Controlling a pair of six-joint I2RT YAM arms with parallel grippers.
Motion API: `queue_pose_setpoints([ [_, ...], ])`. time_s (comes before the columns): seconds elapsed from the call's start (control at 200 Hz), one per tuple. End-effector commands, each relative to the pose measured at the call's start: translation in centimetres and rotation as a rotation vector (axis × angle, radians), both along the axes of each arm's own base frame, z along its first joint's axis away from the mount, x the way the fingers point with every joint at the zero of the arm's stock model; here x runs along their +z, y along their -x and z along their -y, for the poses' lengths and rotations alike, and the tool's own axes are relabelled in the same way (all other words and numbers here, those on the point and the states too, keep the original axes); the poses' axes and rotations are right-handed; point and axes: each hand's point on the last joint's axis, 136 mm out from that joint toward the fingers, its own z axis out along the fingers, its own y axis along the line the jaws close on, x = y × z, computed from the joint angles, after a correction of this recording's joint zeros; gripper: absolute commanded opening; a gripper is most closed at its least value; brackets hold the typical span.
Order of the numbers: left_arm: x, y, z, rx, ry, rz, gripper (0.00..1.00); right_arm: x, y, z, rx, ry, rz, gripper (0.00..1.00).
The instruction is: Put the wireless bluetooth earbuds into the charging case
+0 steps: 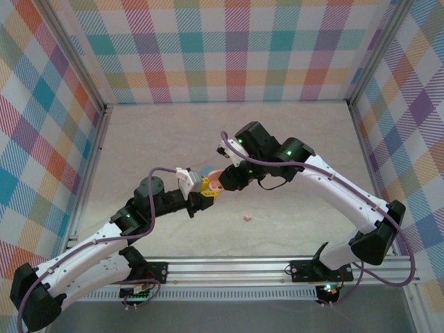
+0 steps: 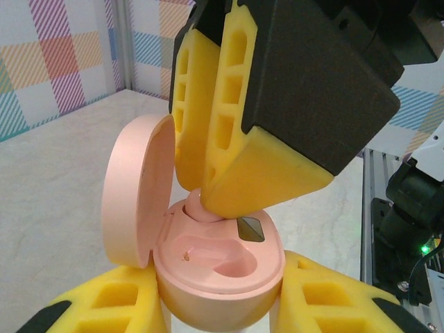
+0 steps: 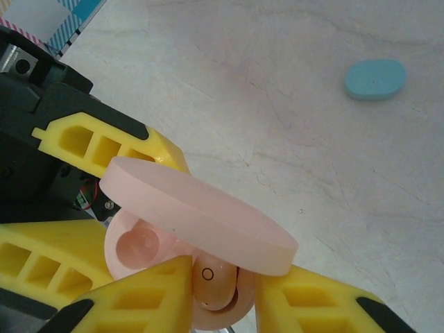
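Tabletop (image 3: 277,104); right claw (image 3: 223,276) around pink earbud (image 3: 210,283)

Over the middle of the table (image 1: 139,139), the open case (image 2: 208,277) sits between the fingers of the left gripper (image 1: 208,194), one finger on either side of its base. Its lid (image 2: 135,194) stands up at one side. The right gripper (image 1: 223,182) comes down on it from above, and the held earbud (image 3: 211,277) is pinched between its fingers, its lower end touching the case's far well, under the raised lid. A loose earbud (image 1: 246,217) lies on the table toward the near edge, right of the case. A closed case (image 3: 375,78) lies flat on the table, well apart.
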Motion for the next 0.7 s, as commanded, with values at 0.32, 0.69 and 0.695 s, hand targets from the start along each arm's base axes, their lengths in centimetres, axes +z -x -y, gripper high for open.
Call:
queue_pose_setpoints([
  [0.32, 1.8, 0.2, 0.1, -0.008, 0.045, 0.035, 0.22, 1.8, 0.0, 0.2, -0.014, -0.016, 0.03, 0.25],
  [0.69, 1.8, 0.3, 0.2, -0.01, 0.05, 0.038, 0.22, 2.0, 0.2, 0.2, -0.02, -0.027, 0.015, 0.29],
  [0.695, 1.8, 0.3, 0.2, -0.01, 0.05, 0.037, 0.22, 1.9, 0.2, 0.2, -0.02, -0.025, 0.014, 0.29],
])
